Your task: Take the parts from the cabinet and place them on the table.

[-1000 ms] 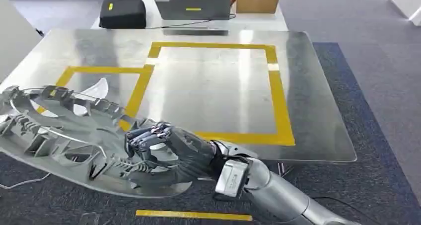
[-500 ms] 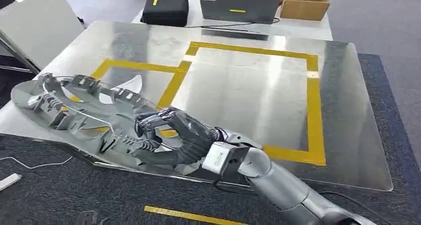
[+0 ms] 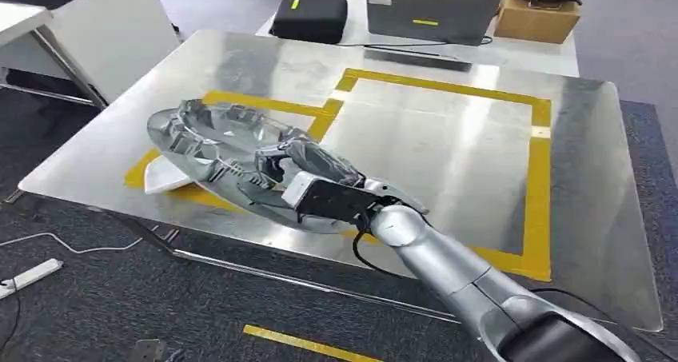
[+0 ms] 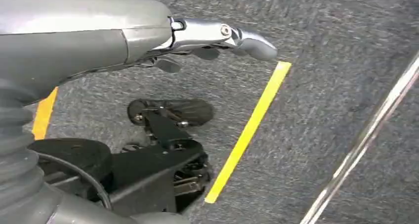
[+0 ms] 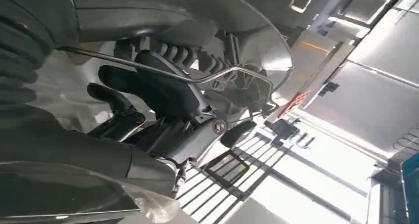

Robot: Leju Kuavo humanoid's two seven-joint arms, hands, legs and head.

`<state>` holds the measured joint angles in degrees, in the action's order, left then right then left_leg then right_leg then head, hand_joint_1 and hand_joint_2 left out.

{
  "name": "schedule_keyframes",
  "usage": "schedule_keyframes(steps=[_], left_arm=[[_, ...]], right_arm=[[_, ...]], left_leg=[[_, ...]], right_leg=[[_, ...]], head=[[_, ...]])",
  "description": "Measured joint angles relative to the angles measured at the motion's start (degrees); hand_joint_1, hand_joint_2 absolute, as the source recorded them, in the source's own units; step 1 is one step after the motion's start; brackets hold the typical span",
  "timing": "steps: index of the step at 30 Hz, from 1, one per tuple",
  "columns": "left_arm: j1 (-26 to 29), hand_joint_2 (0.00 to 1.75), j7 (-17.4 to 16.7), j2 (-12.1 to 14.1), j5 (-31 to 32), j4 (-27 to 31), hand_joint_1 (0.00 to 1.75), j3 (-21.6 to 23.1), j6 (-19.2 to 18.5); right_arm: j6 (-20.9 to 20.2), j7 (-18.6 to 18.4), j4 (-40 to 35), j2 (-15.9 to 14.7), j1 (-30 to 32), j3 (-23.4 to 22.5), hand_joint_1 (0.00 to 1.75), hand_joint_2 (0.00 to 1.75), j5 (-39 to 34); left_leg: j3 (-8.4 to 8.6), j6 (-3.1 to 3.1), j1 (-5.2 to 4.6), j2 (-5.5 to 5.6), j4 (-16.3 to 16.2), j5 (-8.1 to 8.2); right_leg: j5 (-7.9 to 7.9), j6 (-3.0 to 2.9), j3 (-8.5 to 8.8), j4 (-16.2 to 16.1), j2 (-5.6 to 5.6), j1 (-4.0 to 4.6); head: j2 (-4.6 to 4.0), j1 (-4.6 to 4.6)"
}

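The right hand (image 3: 300, 170) grips the large grey ribbed oval plastic part (image 3: 216, 142), over the shiny metal table (image 3: 416, 146) at its 8 o'clock corner. Left hand (image 4: 217, 38) fingers: state indeterminate.

Left robot hand (image 4: 217, 38) holds nothing, above grey carpet (image 4: 336, 56), yellow floor tape (image 4: 247, 132).

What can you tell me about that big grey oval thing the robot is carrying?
The grey part is a long, oval, shell-like panel, seemingly moulded plastic, with ribs, clips and cut-outs on its inner face and a thin wire rod running along it. The right robot hand grips it near one end. It lies tilted over the near left corner of the shiny metal table, above the yellow tape; whether it touches the table is unclear.
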<state>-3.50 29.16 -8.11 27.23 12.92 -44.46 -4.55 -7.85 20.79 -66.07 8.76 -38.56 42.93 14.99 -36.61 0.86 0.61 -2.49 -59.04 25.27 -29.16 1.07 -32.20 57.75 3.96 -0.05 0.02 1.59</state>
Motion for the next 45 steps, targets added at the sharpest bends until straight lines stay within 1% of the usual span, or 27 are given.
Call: schedule_keyframes(steps=[2,3,4,5,6,7,8,9,10,11,12,13,14,15,16,17,18,19,22,25,30,34,36,39,43,45], left_arm=[[0.24,1.75,0.04,0.02,0.02,0.0,0.0,0.0,0.0],[0.24,1.75,0.07,0.07,0.02,0.0,0.0,-0.02,0.02],[0.21,1.75,0.11,0.04,0.02,0.0,0.0,-0.04,0.02],[0.09,1.75,0.15,0.04,0.02,0.0,0.0,-0.04,-0.02],[-0.03,1.75,0.24,0.04,0.04,0.0,0.0,-0.04,-0.13],[-0.05,1.75,0.35,0.02,0.11,0.0,0.0,-0.04,-0.35],[-0.04,1.75,0.46,0.02,0.24,0.0,0.0,-0.04,-0.53],[-0.02,1.75,0.57,0.04,0.33,0.0,0.0,-0.04,-0.68],[-0.03,1.75,0.68,0.04,0.53,0.0,0.0,-0.07,-0.72],[-0.07,1.75,0.74,0.04,0.65,0.0,0.0,-0.07,-0.87],[-0.1,1.75,0.77,0.04,0.72,0.0,0.0,-0.09,-0.92],[-0.07,1.75,0.9,-0.07,0.94,0.0,0.0,-0.09,-1.01],[-0.16,1.75,1.07,-0.09,1.11,0.0,0.0,-0.13,-1.01],[-0.13,1.75,1.22,-0.09,1.27,0.0,0.0,-0.2,-1.03],[-0.07,1.75,1.36,0.0,1.29,0.0,0.0,-0.31,-1.03],[0.02,1.75,1.48,-0.02,1.33,0.0,0.0,-0.39,-1.03],[0.07,1.75,1.57,-0.02,1.33,0.0,0.0,-0.44,-1.03],[0.07,1.75,1.64,-0.02,1.33,0.0,0.0,-0.48,-1.03],[-0.01,1.75,1.77,-0.02,1.33,0.0,0.0,-0.65,-0.96],[0.36,1.75,1.81,-0.02,1.33,0.0,0.0,-1.16,-0.83],[0.55,1.75,2.21,0.0,1.33,0.0,0.0,-1.62,-0.83],[0.68,1.75,2.64,-0.07,1.4,0.0,0.0,-2.03,-0.64],[0.73,1.75,2.71,-0.09,1.4,0.0,0.0,-2.23,-0.61],[0.83,1.75,2.75,-0.07,1.66,0.0,0.0,-2.45,-0.61],[0.8,1.75,2.95,-0.09,2.49,0.0,0.0,-2.73,-0.72],[0.76,1.75,3.26,-0.09,2.6,0.0,0.0,-2.78,-1.03]], right_arm=[[0.0,0.09,0.9,0.18,-0.41,-0.02,1.75,1.75,0.11],[0.02,0.04,1.2,0.26,-0.58,-0.15,1.75,1.75,0.13],[0.04,-0.02,1.5,0.26,-0.74,-0.24,1.75,1.75,0.22],[0.15,-0.24,1.79,0.26,-1.0,-0.35,1.75,1.75,0.46],[0.39,-0.78,2.46,0.24,-1.23,-0.44,1.75,1.75,1.07],[0.74,-1.53,3.35,0.24,-1.49,-0.5,1.75,1.75,1.68],[1.35,-2.49,4.71,0.24,-1.8,-0.5,1.75,1.75,2.66],[2.08,-3.35,6.06,0.26,-2.27,-0.5,1.75,1.75,3.68],[2.94,-4.41,7.63,0.26,-2.9,-0.5,1.75,1.75,4.94],[3.93,-5.48,9.41,0.37,-3.78,-0.5,1.75,1.75,6.24],[4.9,-6.87,11.15,0.63,-4.8,-0.5,1.75,1.75,7.33],[6.17,-8.36,13.12,0.94,-5.85,-0.5,1.75,1.75,8.53],[7.85,-9.6,15.52,1.57,-6.89,-0.59,1.75,1.75,9.72],[9.36,-10.49,17.38,2.03,-7.68,-0.72,1.75,1.75,10.6],[10.32,-10.89,18.91,2.43,-7.99,-0.92,1.75,1.75,10.95],[10.92,-11.17,20.25,2.53,-8.24,-1.11,1.75,1.75,11.34],[11.43,-11.71,21.39,2.64,-8.54,-1.29,1.75,1.75,11.5],[12.56,-12.8,22.66,2.97,-8.86,-1.64,1.75,1.75,11.61],[16.62,-15.27,25.8,3.23,-9.53,-3.32,1.75,1.75,11.13],[20.83,-16.0,28.7,3.08,-10.09,-6.43,1.75,1.75,10.27],[25.84,-17.51,32.5,1.53,-11.21,-10.6,1.75,1.75,11.02],[29.9,-18.42,34.66,-0.48,-12.53,-13.83,1.75,1.75,11.12],[30.75,-19.21,35.53,-1.59,-12.96,-15.01,1.75,1.75,11.63],[30.77,-20.72,36.79,-3.11,-13.38,-16.0,1.75,1.75,13.27],[28.96,-22.82,38.49,-4.2,-13.43,-16.35,1.75,1.75,17.2],[27.84,-22.95,39.28,-4.28,-13.43,-16.35,1.75,1.75,18.38]], left_leg=[[-0.05,-0.75,-0.14,0.91,-0.03,0.14],[0.27,-1.21,0.17,1.32,0.25,-0.06],[0.26,-1.52,0.2,1.67,0.25,-0.04],[0.23,-1.83,0.19,2.02,0.25,-0.03],[0.23,-1.97,0.15,2.5,0.24,-0.06],[0.23,-2.14,0.07,2.96,0.24,0.01],[0.27,-2.19,-0.02,3.51,0.23,0.04],[0.32,-2.19,-0.07,4.06,0.23,0.05],[0.37,-2.19,-0.09,4.69,0.22,0.04],[0.48,-2.19,-0.14,5.23,0.21,0.04],[0.63,-2.18,-0.18,5.49,0.21,0.06],[0.59,-2.12,-0.08,5.73,0.21,0.1],[0.31,-1.82,-0.52,6.09,-0.08,0.16],[0.05,-1.56,-0.26,6.21,-0.06,0.01],[0.0,-1.78,-0.26,6.2,-0.14,0.01],[0.01,-1.77,-0.19,6.19,-0.04,0.0],[0.07,-1.73,-0.17,6.14,0.08,-0.04],[0.17,-1.63,-0.17,6.05,0.22,-0.13],[0.38,-1.35,-0.14,6.05,0.65,-0.31],[0.39,-1.17,-0.14,6.05,0.76,-0.39],[0.37,-1.02,-0.15,6.04,0.78,-0.43],[0.34,-1.02,-0.22,6.05,0.75,-0.43],[0.33,-1.03,-0.27,6.05,0.71,-0.43],[0.33,-1.04,-0.38,6.05,0.7,-0.42],[0.33,-1.05,-0.42,6.04,0.69,-0.42],[0.33,-1.05,-0.42,6.04,0.69,-0.42]], right_leg=[[-0.17,0.47,0.45,-0.26,0.92,-0.12],[-0.71,0.95,0.2,-0.13,0.52,-0.37],[-1.87,1.09,-0.63,1.34,-1.48,-0.51],[-3.73,1.02,-2.19,4.81,-2.74,-0.59],[-5.88,1.02,-4.7,9.96,-3.38,-0.57],[-7.64,1.06,-7.45,15.11,-3.69,-0.5],[-8.21,1.0,-9.68,18.73,-3.82,-0.48],[-7.33,0.84,-10.37,19.03,-3.85,-0.48],[-5.24,0.63,-9.83,16.9,-3.87,-0.47],[-2.26,0.29,-8.0,12.37,-4.01,-0.46],[0.72,-0.19,-5.5,6.67,-4.28,-0.39],[2.24,-0.72,-3.76,2.36,-4.9,-0.25],[1.66,-0.85,-2.54,0.97,-5.05,-0.25],[1.67,-0.49,-2.46,0.62,-5.01,-0.24],[1.86,0.21,-2.53,0.38,-5.03,-0.24],[1.88,0.16,-2.55,0.39,-5.09,-0.14],[1.9,0.13,-2.57,0.43,-5.19,-0.11],[1.91,0.09,-2.58,0.43,-5.32,-0.09],[1.87,-0.2,-2.56,0.43,-5.28,-0.07],[1.92,-0.32,-2.63,0.45,-5.32,-0.06],[1.93,-0.34,-2.64,0.47,-5.33,-0.09],[1.94,-0.33,-2.6,0.46,-5.3,-0.16],[1.95,-0.3,-2.59,0.46,-5.31,-0.22],[1.97,-0.28,-2.59,0.45,-5.31,-0.32],[1.98,-0.26,-2.6,0.45,-5.33,-0.43],[1.98,-0.26,-2.61,0.45,-5.33,-0.43]], head=[[0.0,0.07],[0.0,0.02],[0.0,-0.17],[0.0,-0.26],[0.0,-0.26],[0.0,-0.31],[0.0,-0.26],[0.0,-0.31],[0.0,-0.28],[0.0,-0.33],[0.0,-0.33],[0.0,-0.33],[0.0,-0.24],[0.0,-0.28],[0.0,-0.24],[0.0,-0.33],[0.0,-0.22],[0.0,-0.28],[0.0,-0.26],[0.0,-0.26],[0.0,-0.28],[0.0,-0.3],[0.0,-0.3],[0.0,-0.31],[0.0,-0.31],[0.0,-0.31]])
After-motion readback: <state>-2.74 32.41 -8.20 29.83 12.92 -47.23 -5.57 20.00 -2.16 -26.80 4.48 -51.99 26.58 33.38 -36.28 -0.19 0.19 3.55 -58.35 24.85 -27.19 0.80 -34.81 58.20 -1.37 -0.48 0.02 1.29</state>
